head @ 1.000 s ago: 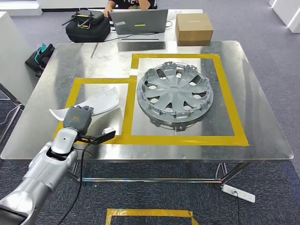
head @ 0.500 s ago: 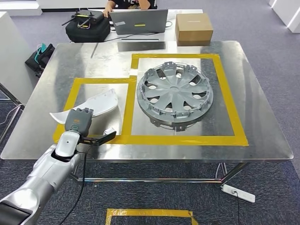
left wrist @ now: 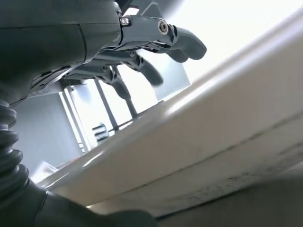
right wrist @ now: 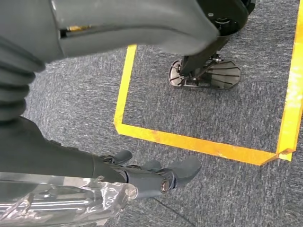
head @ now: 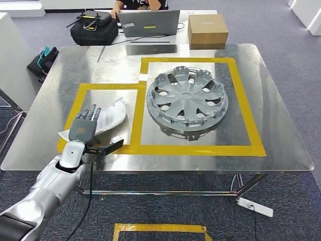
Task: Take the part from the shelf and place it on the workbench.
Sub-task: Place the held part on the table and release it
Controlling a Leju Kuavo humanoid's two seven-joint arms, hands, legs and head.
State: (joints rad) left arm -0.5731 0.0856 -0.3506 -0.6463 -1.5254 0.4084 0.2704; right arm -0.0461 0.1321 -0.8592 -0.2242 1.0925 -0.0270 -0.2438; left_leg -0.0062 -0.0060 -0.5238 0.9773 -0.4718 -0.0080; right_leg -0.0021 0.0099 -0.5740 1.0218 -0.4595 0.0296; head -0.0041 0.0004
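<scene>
**White part lying on the bench, left hand opening above it**

Just beyond the left hand, the white part is lying on the metal workbench, inside the smaller yellow tape square. Its near end is running under the hand, and its far end is pointing away toward the tape strip that divides the two squares. The hand's fingers are spreading out flat over the part, and in the left wrist view the fingers are standing clear above the pale surface of the part, holding nothing. Whether the thumb is touching the underside is impossible to tell.

Judged from this, the placing is all but done and only the pull-back is left. The risk is sitting at the near end: the part seems to be reaching the tape on the square's left side, and a thumb or palm dragging back under it could be catching it and sliding it out of the square. A straight lift before retreating looks safer.

Farther off on the hand's thumb side, a grey hubcap is filling the larger square, well apart from the part.

Down by the floor, the right hand is hanging with fingers loosely extended over grey carpet, holding nothing.
</scene>
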